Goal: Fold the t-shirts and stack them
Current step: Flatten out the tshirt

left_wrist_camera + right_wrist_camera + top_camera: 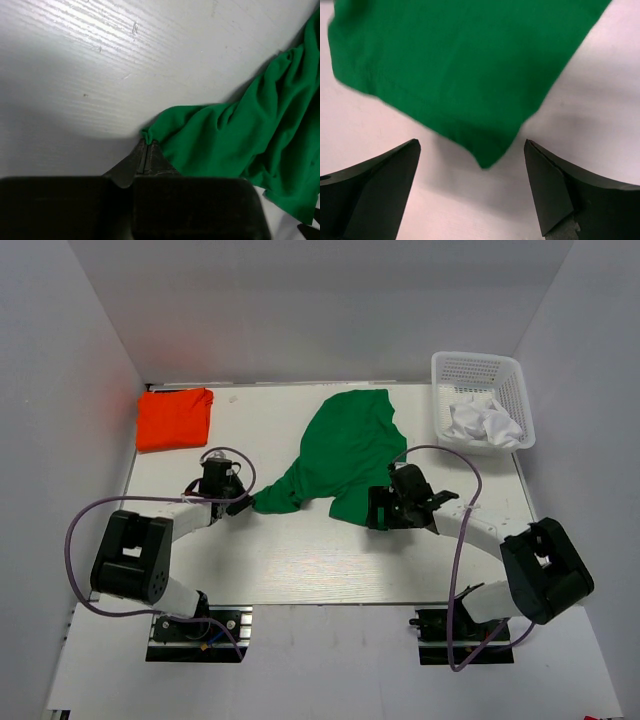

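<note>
Left wrist: left gripper [146,151] pinches green t-shirt [235,135] | top external: orange t-shirt [173,418]

No text, label, brand, number or sign is legible in any of the three views. Surfaces checked: green t-shirt [345,445], orange-red t-shirt [174,418] and white mesh basket [478,370], all plain, nothing readable on them
</note>
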